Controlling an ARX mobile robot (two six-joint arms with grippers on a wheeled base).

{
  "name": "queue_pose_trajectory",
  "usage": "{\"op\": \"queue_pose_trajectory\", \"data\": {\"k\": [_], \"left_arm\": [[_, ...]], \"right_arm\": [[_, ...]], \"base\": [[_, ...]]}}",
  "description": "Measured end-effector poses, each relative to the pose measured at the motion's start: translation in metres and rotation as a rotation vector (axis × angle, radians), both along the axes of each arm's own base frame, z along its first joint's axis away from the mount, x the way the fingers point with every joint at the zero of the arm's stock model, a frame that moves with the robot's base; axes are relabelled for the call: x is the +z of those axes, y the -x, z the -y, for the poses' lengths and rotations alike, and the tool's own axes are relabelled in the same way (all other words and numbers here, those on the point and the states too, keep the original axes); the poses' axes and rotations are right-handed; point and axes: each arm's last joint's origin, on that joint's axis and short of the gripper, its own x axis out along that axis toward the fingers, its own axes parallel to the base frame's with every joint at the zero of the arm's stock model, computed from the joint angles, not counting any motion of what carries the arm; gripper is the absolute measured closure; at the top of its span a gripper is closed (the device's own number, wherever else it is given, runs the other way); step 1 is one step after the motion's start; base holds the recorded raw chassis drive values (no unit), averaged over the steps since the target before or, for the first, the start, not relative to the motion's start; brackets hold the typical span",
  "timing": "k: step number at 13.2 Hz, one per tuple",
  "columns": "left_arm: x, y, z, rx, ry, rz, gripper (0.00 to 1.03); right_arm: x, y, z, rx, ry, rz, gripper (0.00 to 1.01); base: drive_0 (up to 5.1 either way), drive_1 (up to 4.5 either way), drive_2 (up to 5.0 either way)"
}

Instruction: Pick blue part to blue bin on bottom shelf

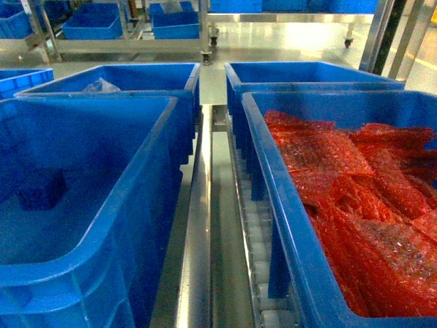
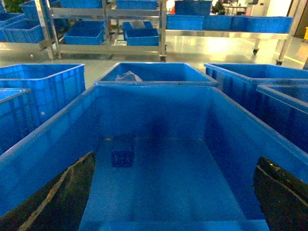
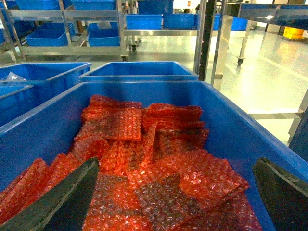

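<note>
Crate of red bubble wrap (image 1: pixel 355 191) fills the near right. Relative to it: steel rail (image 1: pixel 198 225) and white rollers (image 1: pixel 263 273) just left; empty crate (image 1: pixel 307 75) behind; crate with clear plastic (image 1: pixel 102 87) behind-left; shelving racks (image 1: pixel 130 31) far beyond.

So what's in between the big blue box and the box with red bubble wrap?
In the head view, a shiny steel rail and a track of small white rollers.

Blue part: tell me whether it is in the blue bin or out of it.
In. The blue part sits on the floor of the blue bin, near its left wall; nothing holds it, and the head view agrees.
</note>
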Motion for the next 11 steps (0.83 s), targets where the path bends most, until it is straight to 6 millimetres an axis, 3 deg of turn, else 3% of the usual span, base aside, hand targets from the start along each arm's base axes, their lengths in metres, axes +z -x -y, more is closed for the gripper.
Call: {"op": "queue_pose_trajectory", "data": {"k": [11], "left_arm": [[0.0000,0.0000,0.0000,0.000,0.000,0.000,0.05]], "right_arm": [[0.0000,0.0000,0.0000,0.000,0.000,0.000,0.03]], "base": [[0.0,0.00,0.0]]}}
